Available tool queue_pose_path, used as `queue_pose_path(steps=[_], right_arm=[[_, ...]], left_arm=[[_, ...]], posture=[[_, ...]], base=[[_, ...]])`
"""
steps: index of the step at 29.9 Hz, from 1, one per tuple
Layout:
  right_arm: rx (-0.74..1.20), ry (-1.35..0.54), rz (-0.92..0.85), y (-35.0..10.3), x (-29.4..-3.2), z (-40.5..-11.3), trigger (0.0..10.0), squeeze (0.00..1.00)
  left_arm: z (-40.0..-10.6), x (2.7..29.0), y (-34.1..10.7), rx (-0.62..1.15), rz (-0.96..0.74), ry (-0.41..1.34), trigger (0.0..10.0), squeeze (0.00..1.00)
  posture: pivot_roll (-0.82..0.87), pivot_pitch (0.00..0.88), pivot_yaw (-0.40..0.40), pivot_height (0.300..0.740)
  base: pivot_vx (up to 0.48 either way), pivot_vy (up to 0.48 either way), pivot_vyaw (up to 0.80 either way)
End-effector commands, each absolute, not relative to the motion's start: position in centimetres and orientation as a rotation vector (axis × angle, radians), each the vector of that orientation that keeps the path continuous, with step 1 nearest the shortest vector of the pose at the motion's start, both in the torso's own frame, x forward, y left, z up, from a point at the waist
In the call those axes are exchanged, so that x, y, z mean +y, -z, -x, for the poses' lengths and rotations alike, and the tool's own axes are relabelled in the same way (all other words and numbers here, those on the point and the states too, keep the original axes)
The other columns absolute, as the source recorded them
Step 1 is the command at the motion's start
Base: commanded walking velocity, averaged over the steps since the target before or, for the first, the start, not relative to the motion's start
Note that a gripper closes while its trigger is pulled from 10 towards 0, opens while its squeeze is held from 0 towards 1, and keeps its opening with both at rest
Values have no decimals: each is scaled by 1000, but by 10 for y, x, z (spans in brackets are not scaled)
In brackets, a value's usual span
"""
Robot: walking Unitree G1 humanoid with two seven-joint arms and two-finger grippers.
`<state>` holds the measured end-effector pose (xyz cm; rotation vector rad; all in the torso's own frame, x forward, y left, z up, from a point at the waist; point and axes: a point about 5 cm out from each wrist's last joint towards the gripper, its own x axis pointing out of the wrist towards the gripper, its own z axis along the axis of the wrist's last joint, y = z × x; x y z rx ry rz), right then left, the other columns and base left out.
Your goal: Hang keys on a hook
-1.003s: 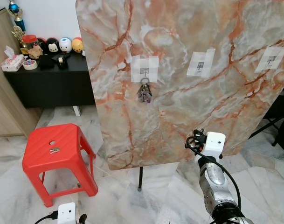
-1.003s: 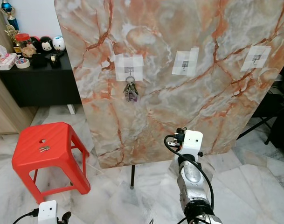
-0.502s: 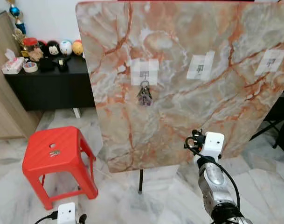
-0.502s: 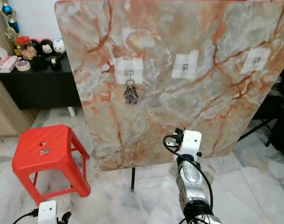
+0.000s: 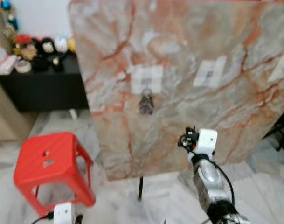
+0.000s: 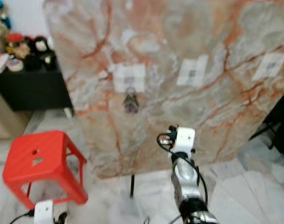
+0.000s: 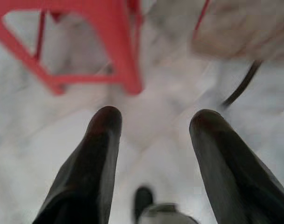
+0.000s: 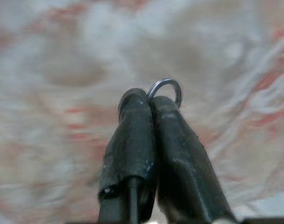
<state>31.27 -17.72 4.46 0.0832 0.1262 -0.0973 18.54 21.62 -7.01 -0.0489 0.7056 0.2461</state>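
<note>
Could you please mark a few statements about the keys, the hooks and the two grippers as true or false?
1. The right gripper is shut on a key ring. True.
2. A bunch of keys already hangs on the leftmost hook of the marble board. True.
3. The left gripper holds a key. False: its fingers are open with nothing between them, above the floor near the red stool.
4. The middle hook carries keys. False: it is bare.
5. The red stool stands to the robot's right of the board. False: it stands to the left.
</note>
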Motion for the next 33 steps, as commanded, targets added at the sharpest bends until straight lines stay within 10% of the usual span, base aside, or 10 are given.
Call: queue_pose_path(steps=[1, 33], right_arm=[[86, 37, -101, -56, -156, -323, 10000, 0], [-114, 264, 62, -91, -182, -330, 10000, 0]], left_arm=[[-168, 230, 76, 755, 31, -286, 10000, 0], [-169, 230, 76, 760, 34, -279, 10000, 0]], posture=[[-15, 0, -60, 740], [-15, 0, -56, 740]], base=[[300, 0, 0], [52, 0, 0]])
